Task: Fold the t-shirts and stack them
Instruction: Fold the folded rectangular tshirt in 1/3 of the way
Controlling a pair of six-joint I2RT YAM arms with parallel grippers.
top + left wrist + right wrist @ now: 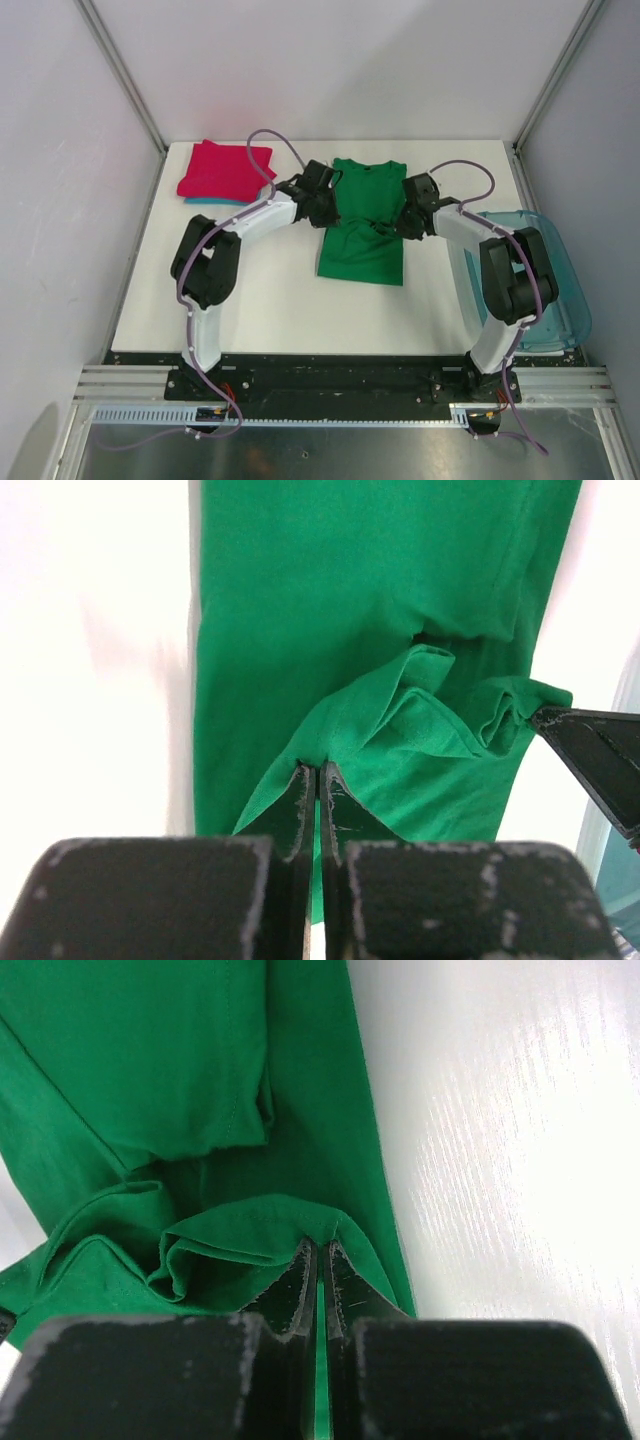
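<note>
Clamped tight on a pinch of the green shirt [400, 600]: left gripper [317, 780], cloth bunching ahead of its tips. Same on the right gripper [317, 1255], shut on the opposite edge. Probably lifting both sides together to carry a fold over. Can't make out the layers underneath; red shirt [222, 168] well off beyond the left gripper, blue shirt [205, 202] beneath it barely showing.

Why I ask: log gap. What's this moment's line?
left end effector: shut on green shirt | right end effector: same | red shirt: folded, back-left
</note>
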